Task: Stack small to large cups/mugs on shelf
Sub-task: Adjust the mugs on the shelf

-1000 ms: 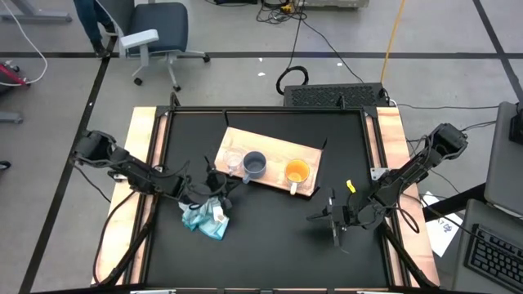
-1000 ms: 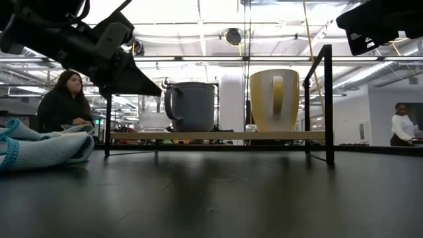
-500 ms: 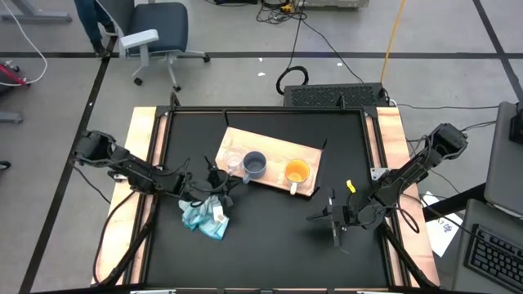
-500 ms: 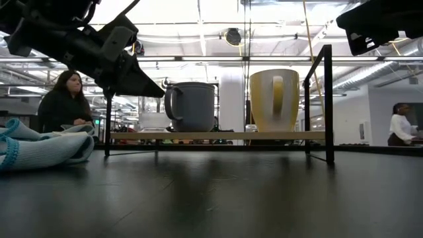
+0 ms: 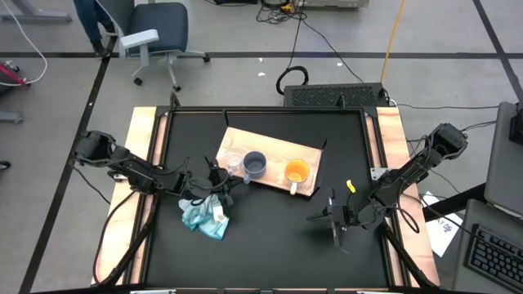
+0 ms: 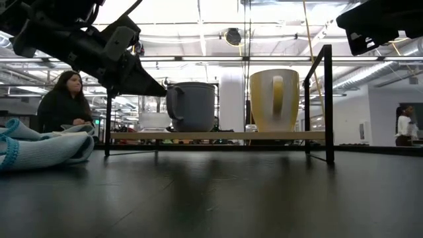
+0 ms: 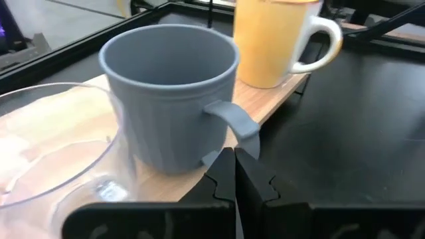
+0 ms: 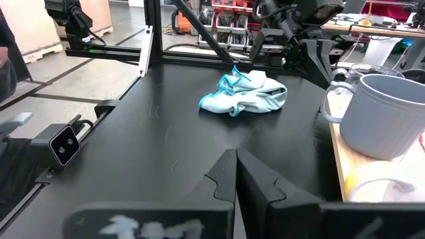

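Note:
On the light wooden shelf [image 5: 274, 149] three vessels stand upright in a row: a clear glass cup [image 5: 233, 159], a grey-blue mug [image 5: 255, 166] and an orange mug [image 5: 296, 172] with a white handle. The board rides on a black frame [image 6: 328, 99] just above the tabletop. My left gripper [image 5: 222, 181] is shut and hovers at the shelf's near left edge, its tips [image 7: 234, 174] right by the grey-blue mug's handle [image 7: 232, 121]. My right gripper [image 5: 312, 218] is shut, in the air above the bare tabletop near the shelf's right end. My left gripper's shut fingertips [image 7: 224, 166] stand right beside the upper part of the grey-blue mug's handle [image 7: 210, 158], slanting slightly downward from the table's near left. Whether they touch the handle, I cannot tell. The mug stands upright on the shelf.
A light blue cloth [image 5: 204, 214] lies bunched on the black tabletop beneath my left arm. A small yellow thing [image 5: 351, 186] sits near the right arm. Beyond the table a person sits at the left [image 6: 63, 102] and another stands at the right [image 6: 404, 125].
My left gripper has crept a little toward the grey-blue mug's handle, staying shut.

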`<state>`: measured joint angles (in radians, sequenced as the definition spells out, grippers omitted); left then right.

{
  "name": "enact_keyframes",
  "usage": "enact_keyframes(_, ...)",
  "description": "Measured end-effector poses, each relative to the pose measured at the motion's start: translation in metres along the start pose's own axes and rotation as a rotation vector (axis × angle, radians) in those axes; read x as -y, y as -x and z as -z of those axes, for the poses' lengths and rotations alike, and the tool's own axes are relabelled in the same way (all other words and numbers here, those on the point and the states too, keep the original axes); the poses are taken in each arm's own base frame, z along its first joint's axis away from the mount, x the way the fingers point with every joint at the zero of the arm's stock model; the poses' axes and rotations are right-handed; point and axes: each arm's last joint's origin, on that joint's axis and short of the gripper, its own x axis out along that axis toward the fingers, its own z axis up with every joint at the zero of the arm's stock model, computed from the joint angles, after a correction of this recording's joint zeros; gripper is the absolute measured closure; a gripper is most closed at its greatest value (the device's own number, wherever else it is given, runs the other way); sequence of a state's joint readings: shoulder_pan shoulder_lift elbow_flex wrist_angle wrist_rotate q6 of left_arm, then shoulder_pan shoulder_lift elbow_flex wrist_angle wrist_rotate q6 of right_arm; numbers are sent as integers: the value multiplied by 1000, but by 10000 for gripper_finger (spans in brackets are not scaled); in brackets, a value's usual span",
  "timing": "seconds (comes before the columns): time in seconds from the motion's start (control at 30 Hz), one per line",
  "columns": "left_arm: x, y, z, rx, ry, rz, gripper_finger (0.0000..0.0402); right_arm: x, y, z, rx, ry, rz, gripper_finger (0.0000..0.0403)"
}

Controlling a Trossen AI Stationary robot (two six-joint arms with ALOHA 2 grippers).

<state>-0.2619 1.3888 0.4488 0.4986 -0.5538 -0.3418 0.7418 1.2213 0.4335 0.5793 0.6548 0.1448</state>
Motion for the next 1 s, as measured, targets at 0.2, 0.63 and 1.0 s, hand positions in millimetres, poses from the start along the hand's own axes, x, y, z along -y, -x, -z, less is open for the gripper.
enact_keyframes(0.2,1,0,-1,6,-3,10,401,0,0,0,0,0,0,403)
enact_keyframes(0.63,0,-7,5,-2,-15,-3,401,0,0,0,0,-8,0,403)
enact_keyframes(1.0,10,-34,9,-61,-57,35,401,0,0,1,-5,-22,-2,403)
